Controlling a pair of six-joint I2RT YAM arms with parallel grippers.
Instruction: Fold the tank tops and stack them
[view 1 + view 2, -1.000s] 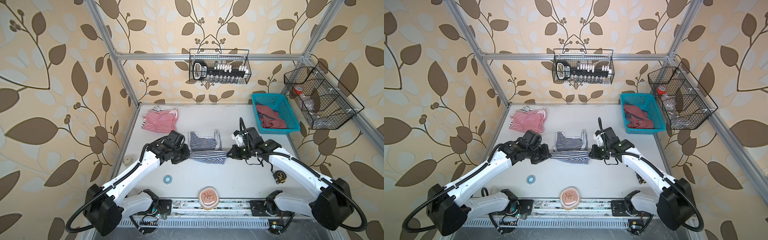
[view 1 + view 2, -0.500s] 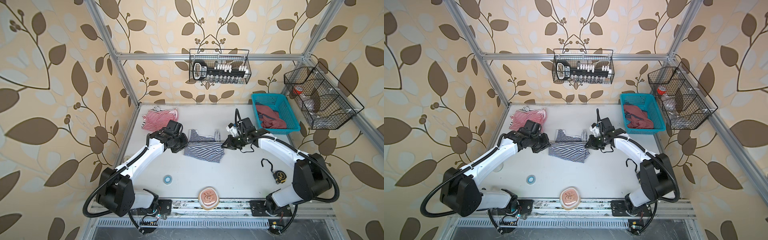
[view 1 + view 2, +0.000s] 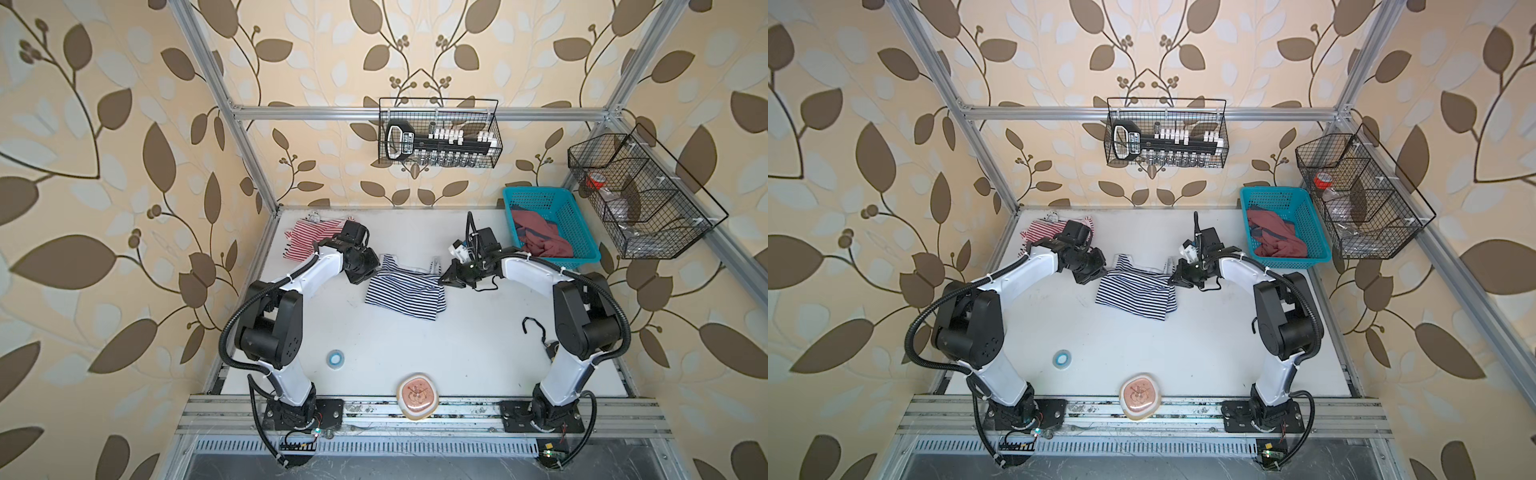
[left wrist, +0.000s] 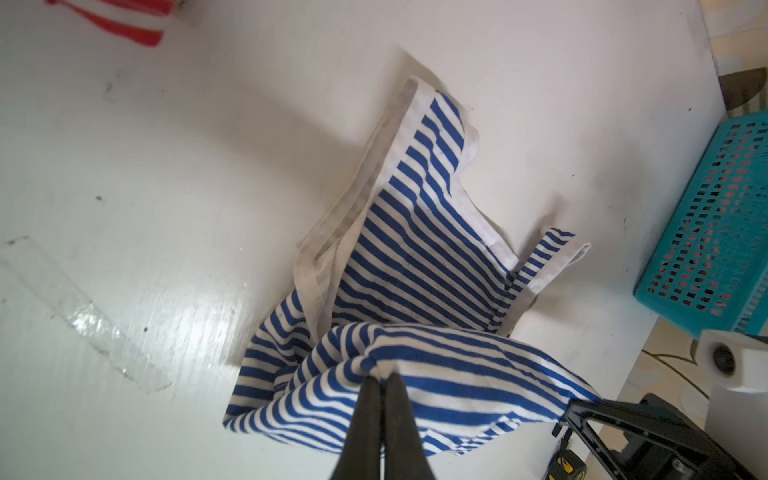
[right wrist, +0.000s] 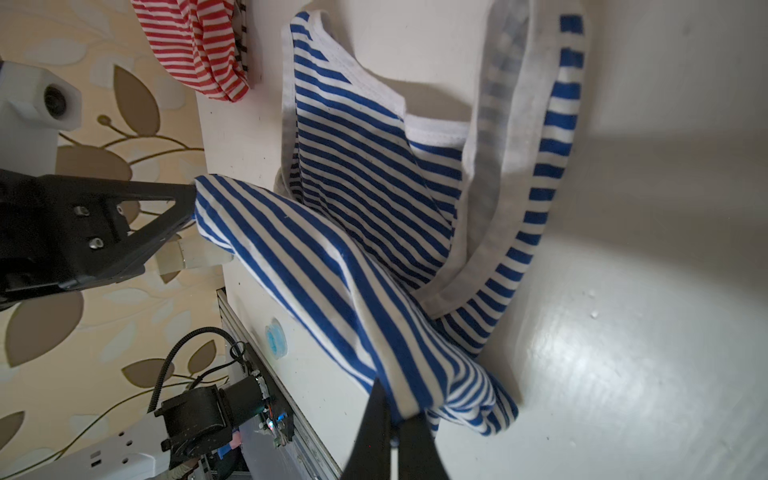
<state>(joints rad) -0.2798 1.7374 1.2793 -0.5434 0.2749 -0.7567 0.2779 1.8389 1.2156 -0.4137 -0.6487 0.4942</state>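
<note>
The navy-and-white tank top (image 3: pixel 405 291) (image 3: pixel 1138 291) lies mid-table, its near part lifted and stretched between both grippers. My left gripper (image 3: pixel 372 272) (image 4: pixel 382 374) is shut on its left edge; the cloth bunches at the fingertips. On the opposite edge my right gripper (image 3: pixel 444 279) (image 5: pixel 395 411) is shut too, pinching a fold. Its straps (image 5: pixel 523 124) rest on the table beyond. The red-and-white tank top (image 3: pixel 309 239) (image 3: pixel 1044 232) lies crumpled at the back left corner, partly hidden behind the left arm.
A teal basket (image 3: pixel 577 232) holding reddish cloth stands at the back right. A blue tape roll (image 3: pixel 335 358) and a pink round pad (image 3: pixel 417 397) lie near the front. A black hook and small tool (image 3: pixel 536 328) lie by the right arm. Wire baskets (image 3: pixel 436 133) hang on the walls.
Both grippers have carried the navy top's near edge toward the back of the table, folding it over the strap end. Both arms now reach farther back.
</note>
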